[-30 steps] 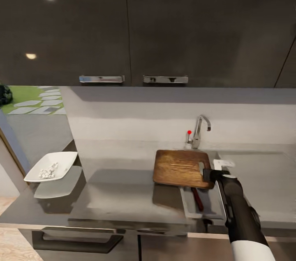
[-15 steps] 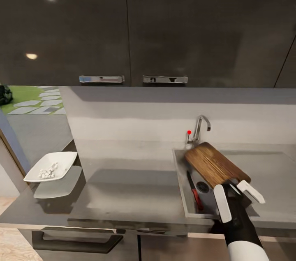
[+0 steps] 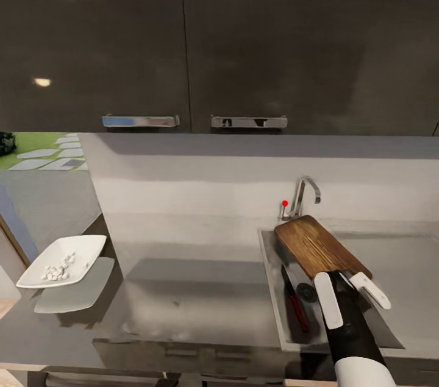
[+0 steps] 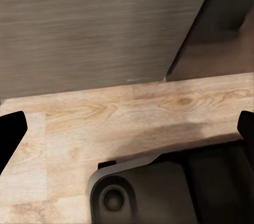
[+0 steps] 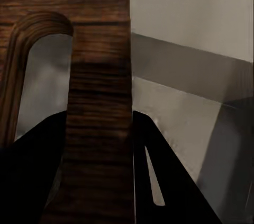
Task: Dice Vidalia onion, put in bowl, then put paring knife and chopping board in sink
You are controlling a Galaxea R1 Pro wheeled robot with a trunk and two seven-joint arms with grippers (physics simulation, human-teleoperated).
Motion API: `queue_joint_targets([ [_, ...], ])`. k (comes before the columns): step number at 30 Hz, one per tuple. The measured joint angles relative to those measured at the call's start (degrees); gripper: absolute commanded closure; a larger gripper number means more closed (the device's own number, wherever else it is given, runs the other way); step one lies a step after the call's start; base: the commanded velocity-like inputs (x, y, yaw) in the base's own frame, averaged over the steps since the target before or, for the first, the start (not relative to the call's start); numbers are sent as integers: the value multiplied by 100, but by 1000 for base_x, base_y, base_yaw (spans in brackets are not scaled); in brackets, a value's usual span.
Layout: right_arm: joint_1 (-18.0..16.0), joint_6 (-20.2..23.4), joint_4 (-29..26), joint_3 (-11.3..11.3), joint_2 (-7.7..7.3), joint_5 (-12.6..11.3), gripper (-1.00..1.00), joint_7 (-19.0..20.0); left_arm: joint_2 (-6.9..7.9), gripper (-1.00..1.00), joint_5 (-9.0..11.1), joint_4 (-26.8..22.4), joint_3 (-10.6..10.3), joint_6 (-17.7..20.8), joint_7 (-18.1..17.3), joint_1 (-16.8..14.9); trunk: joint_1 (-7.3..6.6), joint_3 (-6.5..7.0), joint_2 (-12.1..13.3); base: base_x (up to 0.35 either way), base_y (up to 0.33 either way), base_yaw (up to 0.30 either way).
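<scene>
Now the right gripper (image 3: 352, 292) is clamped on the board (image 3: 317, 247) at its slot end, holding it tilted over the sink (image 3: 271, 289). Inside the sink lies the knife (image 3: 295, 305). Well left of the sink, the bowl (image 3: 61, 260) holds diced onion (image 3: 56, 269). Left fingers (image 4: 10, 134) stand apart.

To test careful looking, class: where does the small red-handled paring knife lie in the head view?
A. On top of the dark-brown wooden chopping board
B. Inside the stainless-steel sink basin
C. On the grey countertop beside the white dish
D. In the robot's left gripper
B: the red-handled paring knife lies on the floor of the stainless-steel sink basin, below the tilted dark-brown wooden chopping board at the right gripper.
</scene>
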Motion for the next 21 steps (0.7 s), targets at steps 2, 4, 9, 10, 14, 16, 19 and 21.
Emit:
queue_joint_targets([
  [2, 0, 2, 9, -5, -4, -159, 100, -6, 0, -100, 0, -1, 0, 0, 0, 0, 0, -17, 0, 8, 0, 0],
  [4, 0, -2, 31, -6, 0, -217, 100, -8, 0, -100, 0, -2, 0, 0, 0, 0, 0, -35, 0, 2, 0, 0],
  [9, 0, -42, 60, -8, 3, -226, 100, -143, 0, -100, 0, -4, 0, 0, 0, 0, 0, -81, 0, 0, 0, 0],
  [10, 0, -92, 64, -6, 6, -219, 100, -173, 0, -100, 0, -4, 1, 0, 0, 0, 0, -90, 0, 0, 0, 0],
  [14, 1, -428, 329, -4, 4, -258, 100, -288, 0, -100, 0, -9, 1, 0, 0, 0, 0, -127, 0, 0, 0, 0],
  [16, 0, -501, 448, -5, 3, -261, 100, -295, 0, -100, 0, -9, 0, 0, 0, 0, 0, -145, 0, 0, 0, 0],
  [19, -1, -539, 517, -6, 2, -261, 100, -298, 0, -100, 0, -9, 0, 0, 0, 0, 0, -172, 0, 0, 0, 0],
  [21, -1, -543, 533, -6, 4, -262, 100, -299, 0, -100, 0, -9, 0, 0, 0, 0, 0, -191, 0, 0, 0, 0],
])
